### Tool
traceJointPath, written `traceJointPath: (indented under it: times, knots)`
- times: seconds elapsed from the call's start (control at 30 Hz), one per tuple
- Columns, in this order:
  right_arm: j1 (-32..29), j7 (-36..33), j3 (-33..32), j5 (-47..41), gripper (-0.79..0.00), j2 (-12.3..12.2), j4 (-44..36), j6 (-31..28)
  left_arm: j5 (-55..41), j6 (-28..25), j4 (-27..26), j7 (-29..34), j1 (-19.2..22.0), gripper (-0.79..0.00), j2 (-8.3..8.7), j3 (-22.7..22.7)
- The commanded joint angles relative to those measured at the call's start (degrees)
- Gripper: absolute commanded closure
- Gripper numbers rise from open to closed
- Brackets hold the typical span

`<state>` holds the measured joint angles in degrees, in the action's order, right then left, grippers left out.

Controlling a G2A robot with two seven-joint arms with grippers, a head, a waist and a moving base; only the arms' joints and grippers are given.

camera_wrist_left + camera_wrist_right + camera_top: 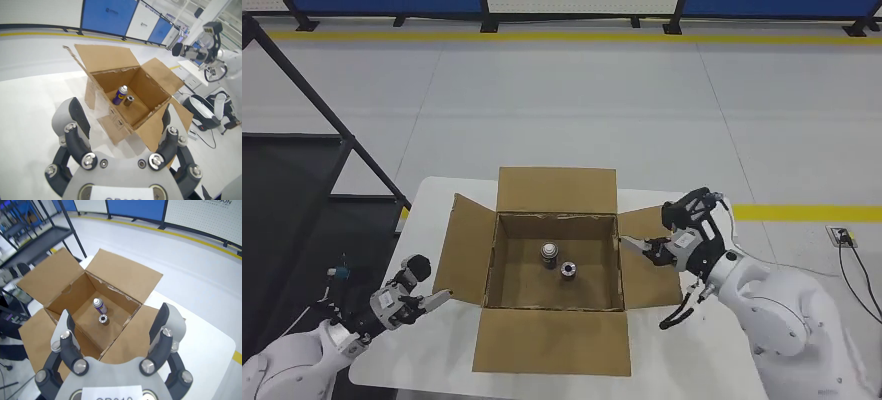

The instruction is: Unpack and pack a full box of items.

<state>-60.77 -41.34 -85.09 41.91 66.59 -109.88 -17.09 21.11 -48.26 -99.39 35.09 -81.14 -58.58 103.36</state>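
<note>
Two pairs of fingers (77,115) are standing spread apart, grasping nothing. The left gripper (432,298) is hovering at the lower left of the top view, just off the box's left flap. The right gripper (637,246) is hanging right of centre, over the right flap. One cardboard box (552,340), four flaps folded outward, is sitting mid-frame on the white table (652,350). It is holding two items side by side: one upright spray can (549,255) and one short metal cylinder (568,270).

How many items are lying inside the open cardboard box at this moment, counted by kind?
spray can: 1
metal cylinder: 1
Total inside the cardboard box: 2
</note>
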Motion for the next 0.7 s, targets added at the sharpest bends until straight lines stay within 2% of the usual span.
traceJointPath:
  times: [0.0, 0.1, 0.2, 0.4, 0.67]
  knots:
    - [-1.7, 0.4, -4.9, -6.8, -0.785, -0.4, 1.5, -2.2, -2.3, -0.9, 0.1, 2.1, 0.2, -0.785, 0.3, -0.8]
    - [-2.2, -2.7, -9.2, -15.5, -0.785, -0.9, 5.6, -3.8, -4.9, -1.8, -0.1, 5.1, 0.9, -0.785, 0.71, -2.5]
    - [0.3, -8.4, -10.4, -22.4, -0.785, -1.4, 11.4, -3.7, -5.9, -1.7, -1.1, 7.3, 2.2, -0.785, 1.06, -4.1]
    - [6.7, -16.7, -8.6, -30.0, -0.785, -2.1, 21.9, -4.5, -5.2, -1.3, -4.5, 8.9, 2.8, -0.785, 1.52, -6.3]
    - [13.4, -25.6, -4.7, -34.3, -0.785, -2.8, 31.6, -5.2, -2.0, 0.6, -6.2, 8.3, 4.1, -0.785, 1.83, -9.3]
